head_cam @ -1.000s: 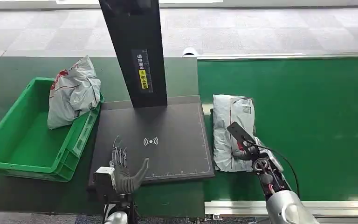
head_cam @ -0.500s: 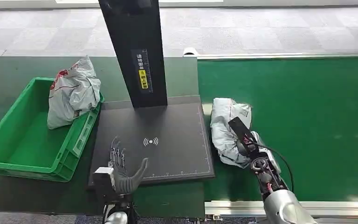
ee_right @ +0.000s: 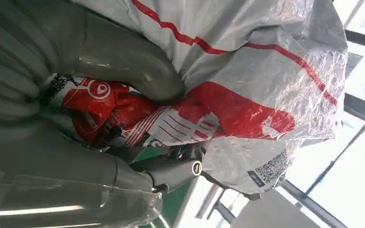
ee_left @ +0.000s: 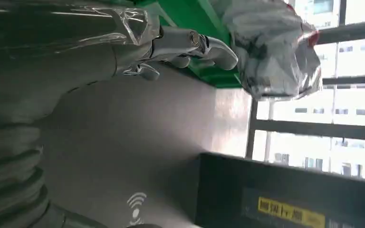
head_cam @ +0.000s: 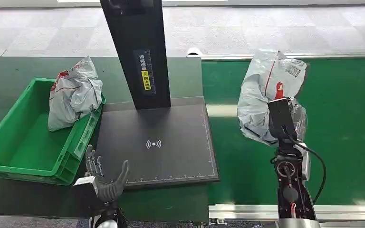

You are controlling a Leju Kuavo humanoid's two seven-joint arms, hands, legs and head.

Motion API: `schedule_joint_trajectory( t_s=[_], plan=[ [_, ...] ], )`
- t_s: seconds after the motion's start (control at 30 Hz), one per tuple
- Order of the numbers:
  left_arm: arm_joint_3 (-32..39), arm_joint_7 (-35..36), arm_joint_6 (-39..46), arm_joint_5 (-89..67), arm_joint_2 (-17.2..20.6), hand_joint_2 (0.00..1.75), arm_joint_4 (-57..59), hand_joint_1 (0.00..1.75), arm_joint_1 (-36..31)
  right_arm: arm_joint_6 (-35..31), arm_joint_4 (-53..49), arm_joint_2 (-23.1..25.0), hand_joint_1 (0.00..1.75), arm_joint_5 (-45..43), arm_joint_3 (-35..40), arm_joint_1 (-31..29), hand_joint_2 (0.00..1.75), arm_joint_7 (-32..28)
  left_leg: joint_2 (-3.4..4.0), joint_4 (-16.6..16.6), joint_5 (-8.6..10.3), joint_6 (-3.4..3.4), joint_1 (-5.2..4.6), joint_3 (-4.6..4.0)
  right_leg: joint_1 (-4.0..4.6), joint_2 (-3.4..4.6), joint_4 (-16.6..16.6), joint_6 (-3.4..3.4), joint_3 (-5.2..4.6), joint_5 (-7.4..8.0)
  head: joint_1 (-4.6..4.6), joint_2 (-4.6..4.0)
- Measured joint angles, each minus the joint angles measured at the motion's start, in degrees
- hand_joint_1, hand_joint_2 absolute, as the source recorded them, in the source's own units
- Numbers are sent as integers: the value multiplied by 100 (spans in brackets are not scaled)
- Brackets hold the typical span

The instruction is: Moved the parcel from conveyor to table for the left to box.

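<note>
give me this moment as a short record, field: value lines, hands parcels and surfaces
right hand: grips a grey parcel with red print, lifted clear above the conveyor
left hand: holds nothing, fingers apart, at the near edge of the scan pad
conveyor: green belt, on the robot's right
scan pad: black, with a wireless symbol and a black post at its far edge
green bin: left of the pad
second parcel: grey, leaning in the bin's far right corner
task stage: parcel lifted, not yet set on the table

Grey, red-striped parcel (head_cam: 266, 90); green conveyor (head_cam: 342, 118)
</note>
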Motion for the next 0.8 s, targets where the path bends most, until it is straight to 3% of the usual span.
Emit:
schedule_joint_trajectory(
  t_s=[0.17,0.53,0.8],
  plan=[
    [129,0,2,424,-50,175,7,0,-5,252,-698,50,175,-246,331,299,175,196,7,-1,1,-1,0,5,0,3,0,-1,6,2,4,0],
    [135,0,2,496,-83,175,166,0,-169,758,-439,345,175,-516,996,475,175,269,3,0,5,-1,0,1,0,1,1,-1,4,2,4,0],
    [-35,0,-15,693,-79,175,402,0,-379,1016,446,719,175,-588,1558,420,175,251,3,-1,6,-3,2,2,3,0,1,-2,2,2,2,0]
  ],
)
